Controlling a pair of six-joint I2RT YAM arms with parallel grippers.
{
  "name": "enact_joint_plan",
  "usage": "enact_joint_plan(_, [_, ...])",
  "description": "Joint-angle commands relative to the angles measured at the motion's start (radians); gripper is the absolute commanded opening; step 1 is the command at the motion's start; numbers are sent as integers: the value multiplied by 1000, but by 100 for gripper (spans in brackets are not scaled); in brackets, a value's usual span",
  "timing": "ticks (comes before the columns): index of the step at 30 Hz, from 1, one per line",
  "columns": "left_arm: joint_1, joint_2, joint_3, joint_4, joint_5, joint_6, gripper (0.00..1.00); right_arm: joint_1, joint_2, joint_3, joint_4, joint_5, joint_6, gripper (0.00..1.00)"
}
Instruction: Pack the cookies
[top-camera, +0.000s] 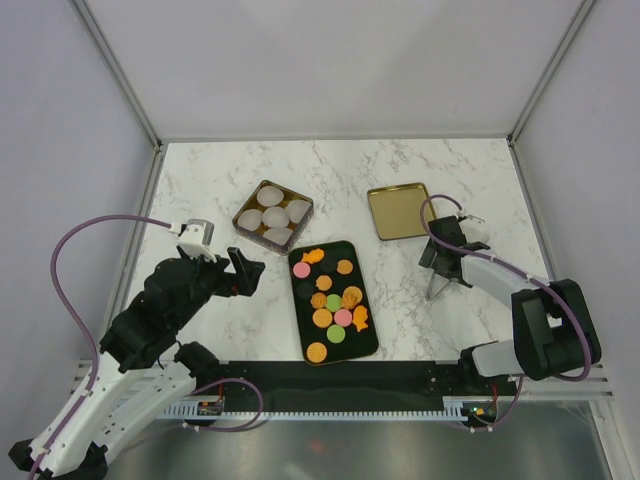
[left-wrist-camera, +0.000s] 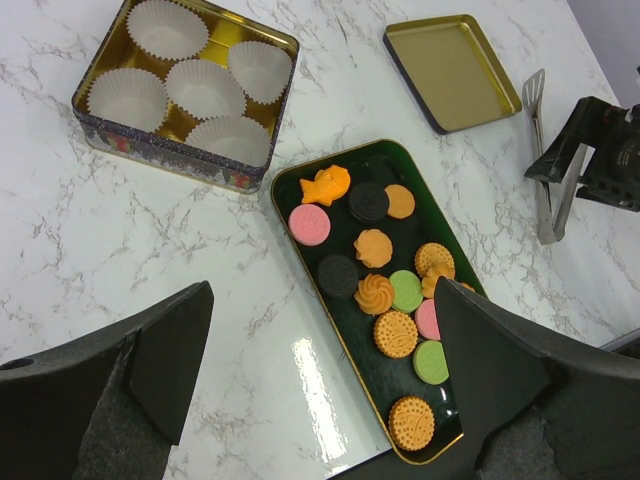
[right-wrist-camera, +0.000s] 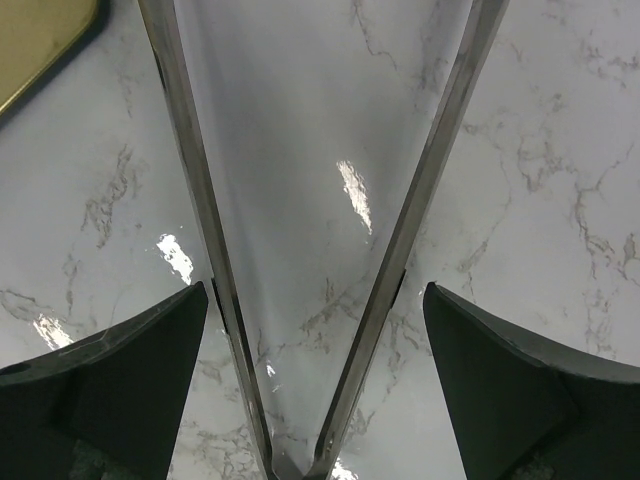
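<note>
On the marble table (top-camera: 400, 170), the left gripper (left-wrist-camera: 322, 300) hangs released at 10 o'clock of the black tray (top-camera: 364, 346). The cookies (top-camera: 333, 295) lie on that tray. They look light and brittle, best pinched gently across their edges. At 3 o'clock, the right gripper (right-wrist-camera: 315, 290) is open around tongs (right-wrist-camera: 200, 200).

Tin (top-camera: 273, 213) sits just beside far-left corner of the tray (top-camera: 362, 342) of cookies (top-camera: 322, 318). Bare desk (top-camera: 400, 290) lane between tray and tongs (top-camera: 436, 286); another between tin and lid (top-camera: 399, 210). Far desk strip behind both open.
</note>
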Motion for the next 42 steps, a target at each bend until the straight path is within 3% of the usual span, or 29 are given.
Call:
enact_joint_plan(1, [-4, 5, -4, 0, 5, 36, 100, -5, 23, -6, 61, -5, 3, 98])
enact_joint_plan(13, [-4, 21, -3, 1, 9, 37, 100, -15, 98, -3, 47, 48, 151, 96])
enact_joint_plan(21, [-4, 11, -4, 0, 3, 36, 100, -15, 130, 12, 46, 33, 145, 89])
enact_joint_plan(29, [-4, 13, -4, 0, 6, 37, 100, -13, -12, 6, -3, 18, 86, 56])
enact_joint_plan(36, [-4, 11, -4, 0, 6, 36, 100, -15, -204, 81, -126, -2, 23, 56])
enact_joint_plan(42, [-4, 10, -3, 1, 3, 34, 100, -4, -313, 141, -192, -131, -45, 52])
